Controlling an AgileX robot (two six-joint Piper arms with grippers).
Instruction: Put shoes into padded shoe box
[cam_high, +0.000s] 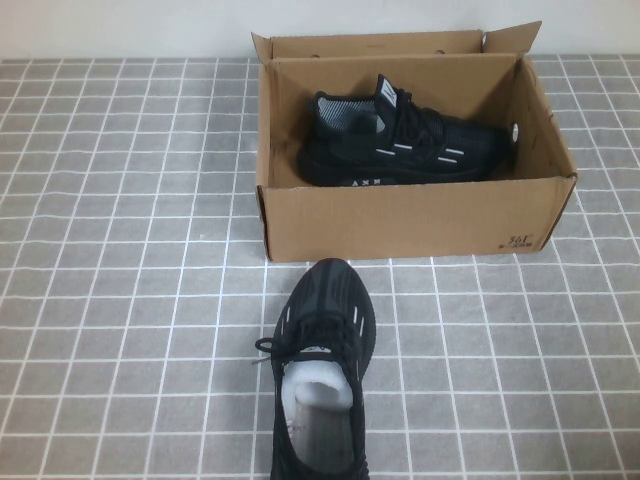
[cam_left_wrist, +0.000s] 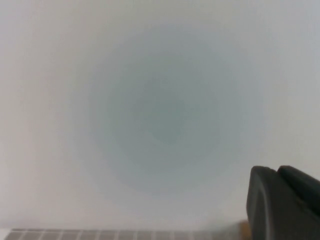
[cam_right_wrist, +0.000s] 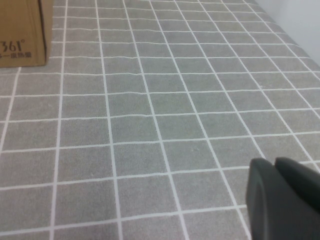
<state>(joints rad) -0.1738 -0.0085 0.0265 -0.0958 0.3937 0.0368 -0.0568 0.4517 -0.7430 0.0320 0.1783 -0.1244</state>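
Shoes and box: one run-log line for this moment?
shoe in box | second shoe on table before box | left gripper, right gripper: away

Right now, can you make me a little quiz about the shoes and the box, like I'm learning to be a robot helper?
1. True or false: both shoes are in the box.
2. Where does the toe of the outside shoe point? A) at the box B) away from the box C) at the left table edge
3. Fill in: the shoe in the box stands on its ____.

Key: 1 false; only one is inside. 2 A. 3 sole.

Neither arm appears in the high view. Only a bit of the left pincer and of the right pincer shows, each in its own wrist view.
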